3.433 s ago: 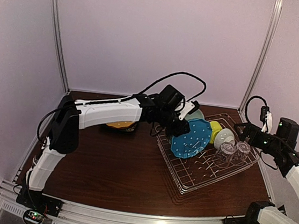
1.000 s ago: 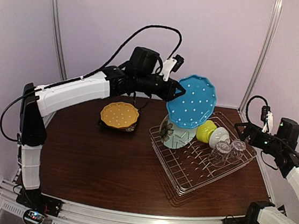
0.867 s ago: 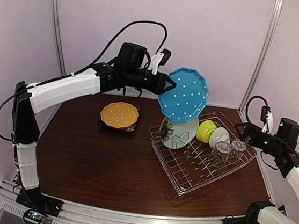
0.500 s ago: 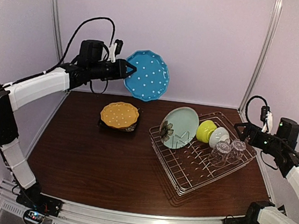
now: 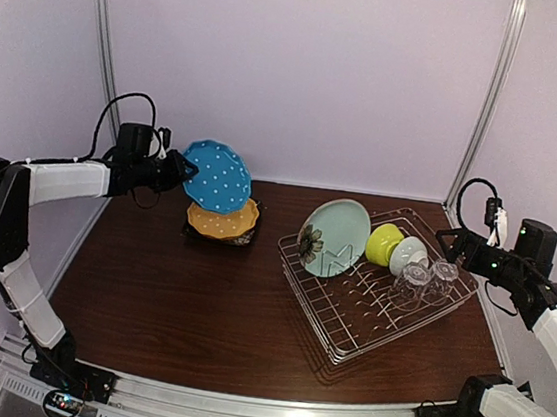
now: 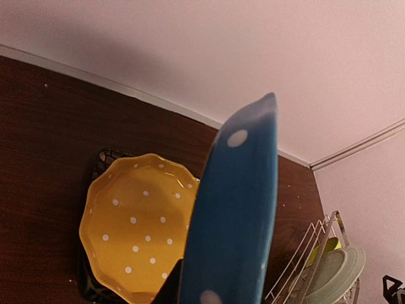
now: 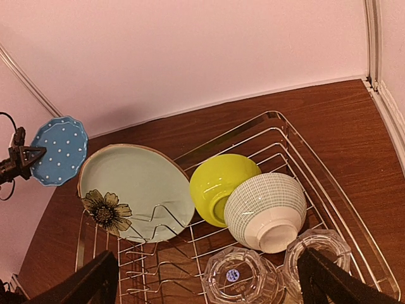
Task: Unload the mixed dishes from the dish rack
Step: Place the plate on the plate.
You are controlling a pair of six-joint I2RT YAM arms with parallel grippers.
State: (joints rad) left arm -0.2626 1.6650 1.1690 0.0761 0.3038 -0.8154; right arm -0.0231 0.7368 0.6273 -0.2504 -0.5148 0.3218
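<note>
Dish rack [image 5: 361,324]: on the right half of the table [image 5: 178,298], set at an angle, its far corner near the back wall.
In the rack: pale teal plate [image 5: 334,236] standing at the left end; green bowl [image 5: 383,244] and white bowl [image 5: 412,254] tipped beside it; two glasses [image 5: 418,277] just in front.
Open room: wide brown tabletop left of the rack.
Left gripper [image 5: 182,169]: pinching the blue plate [image 5: 218,175] by its rim, tilted above the orange plate [image 5: 222,219]; whether they touch I cannot tell.
Right gripper [image 5: 453,243]: fingers spread wide, holding nothing, at the rack's right corner.
</note>
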